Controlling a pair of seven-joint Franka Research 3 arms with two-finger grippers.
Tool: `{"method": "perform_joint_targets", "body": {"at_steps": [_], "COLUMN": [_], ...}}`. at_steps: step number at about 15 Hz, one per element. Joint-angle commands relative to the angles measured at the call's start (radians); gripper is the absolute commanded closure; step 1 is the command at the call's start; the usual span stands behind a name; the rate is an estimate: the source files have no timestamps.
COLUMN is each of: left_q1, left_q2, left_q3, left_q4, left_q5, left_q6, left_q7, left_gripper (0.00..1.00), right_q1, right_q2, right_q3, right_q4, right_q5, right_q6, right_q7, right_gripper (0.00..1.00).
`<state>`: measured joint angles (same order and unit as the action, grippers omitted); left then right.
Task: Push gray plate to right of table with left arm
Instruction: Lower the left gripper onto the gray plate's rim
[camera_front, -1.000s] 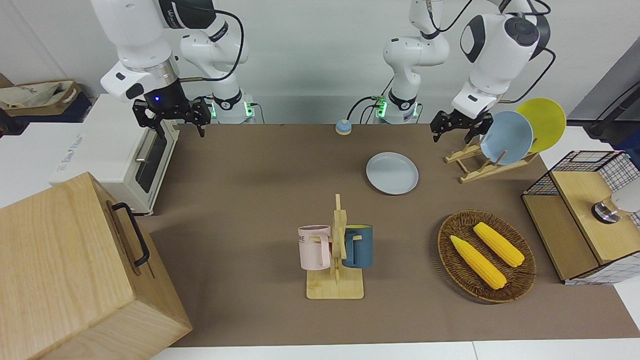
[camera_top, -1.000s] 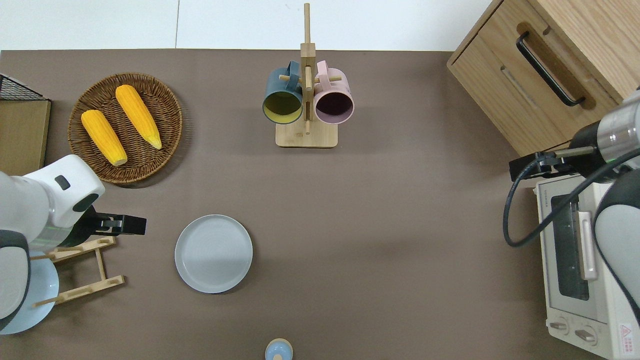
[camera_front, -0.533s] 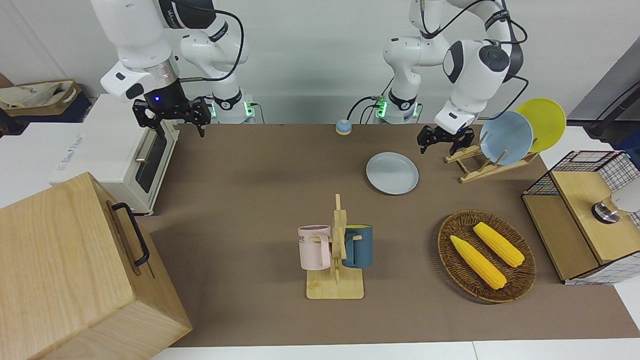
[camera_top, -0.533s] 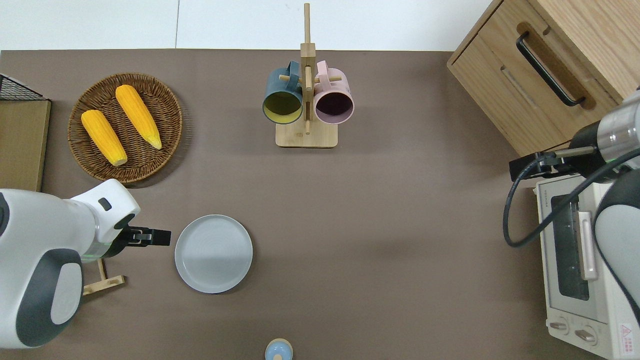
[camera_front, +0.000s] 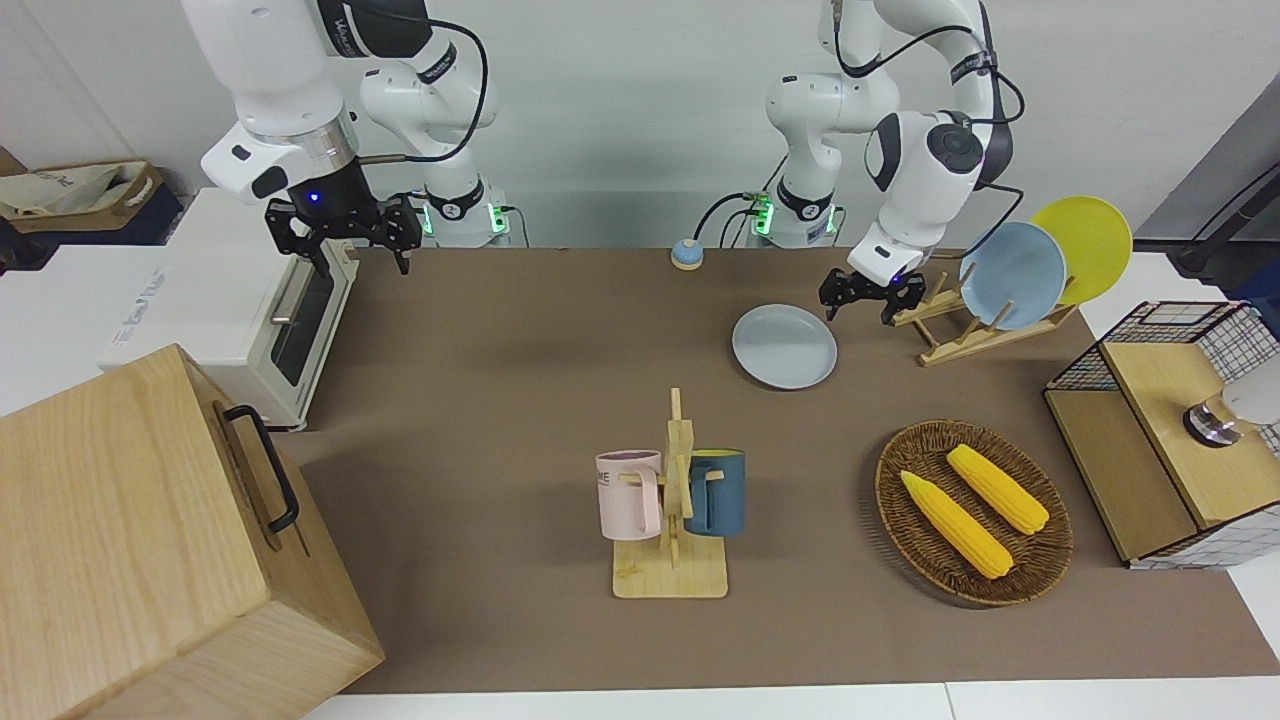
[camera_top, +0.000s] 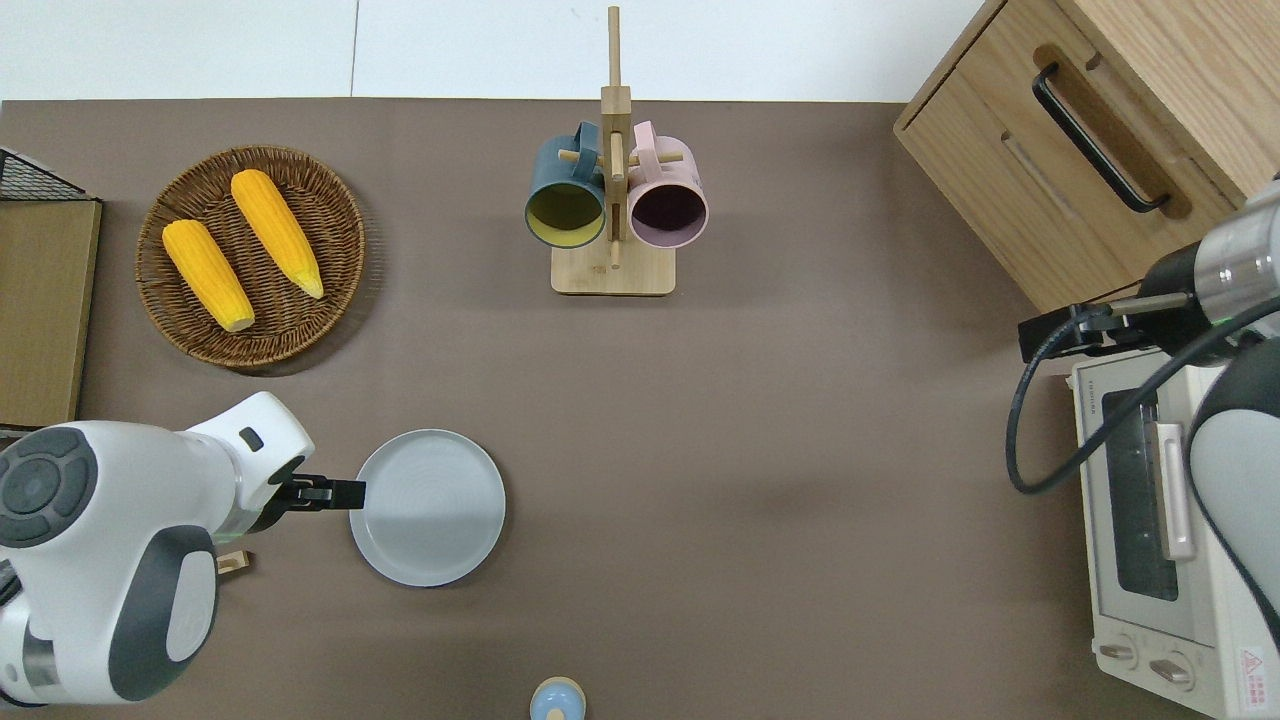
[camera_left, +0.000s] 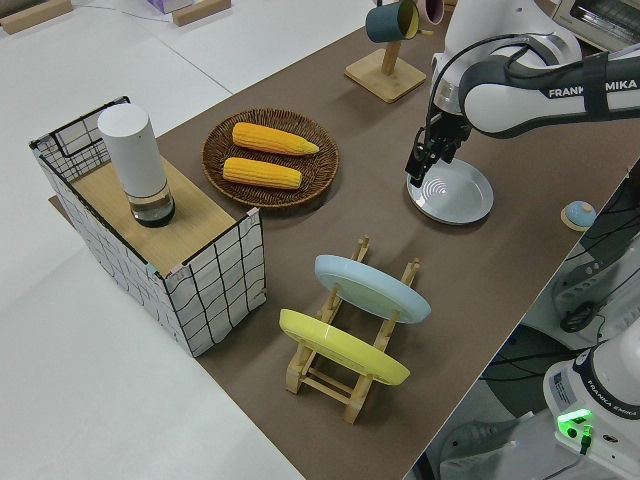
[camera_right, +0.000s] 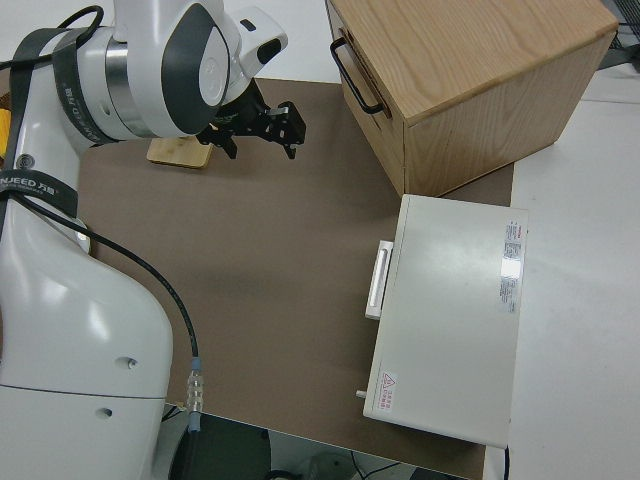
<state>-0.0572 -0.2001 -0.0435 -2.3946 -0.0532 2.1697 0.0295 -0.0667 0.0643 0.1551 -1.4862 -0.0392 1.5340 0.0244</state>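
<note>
Brown matte table (camera_front: 480, 400), pretty busy layout: mug stand (camera_top: 612, 200) in the middle at the edge farthest from the robots, wicker basket (camera_top: 250, 256) of corn toward the left arm's end, toaster oven (camera_top: 1170, 530) and a wooden cabinet (camera_top: 1100, 130) at the right arm's end.

Your gray plate (camera_top: 428, 507) sits flat on the table, nearer to the robots than the basket and the mug stand, and closer to the left arm's end than the middle. Just beside it toward that end is the wooden dish rack (camera_front: 975, 325), with a blue plate (camera_front: 1012, 275) and a yellow plate (camera_front: 1085, 245) standing in it.

Your left gripper (camera_top: 335, 494) is hovering above the table, near the plate's rim on the side facing the left arm's end. From overhead the black tip looks to be touching the rim, but it's still well above it. Can't tell how wide the fingers are spread, but it's holding nothing. The right arm is parked.

So I'd say you're still coming down before the push: contact not yet lined up, plate not yet travelled. Next move looks like lowering to the rim and closing the fingers, then a steady sideways sweep toward the right arm's end, keeping the tip low enough to catch the rim instead of riding over it. Push roughly through the plate's centre or it'll spin off. The path across the middle of the table looks open, with the little bell (camera_top: 557, 699) sitting nearer the robots than that line.
</note>
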Motion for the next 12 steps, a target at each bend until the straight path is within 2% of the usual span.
{"method": "perform_joint_targets", "body": {"at_steps": [1,5,7,12], "left_q1": [-0.013,-0.046,-0.046,-0.046], "left_q2": [-0.033,0.014,0.056,0.07], "left_q3": [0.01,0.01,0.01,0.01], "left_q4": [-0.101,-0.204,-0.209,-0.213], "left_q5": [-0.013,-0.046,-0.047,-0.047], "left_q6": [0.099,0.298,0.332,0.346], "left_q7": [0.001,-0.013,-0.013,-0.013], "left_gripper": [0.0,0.0,0.0,0.01], "right_q1": [-0.001,-0.001,-0.001,-0.001], "right_q2": [-0.006,-0.006,-0.006,-0.006], "right_q3": [0.0,0.0,0.0,0.0], "right_q4": [0.001,0.003,0.001,0.003], "right_q5": [0.007,0.007,0.007,0.007], "right_q6": [-0.011,-0.011,-0.011,-0.011], "right_q7": [0.002,0.002,0.002,0.002], "right_gripper": [0.017,0.017,0.017,0.017]}}
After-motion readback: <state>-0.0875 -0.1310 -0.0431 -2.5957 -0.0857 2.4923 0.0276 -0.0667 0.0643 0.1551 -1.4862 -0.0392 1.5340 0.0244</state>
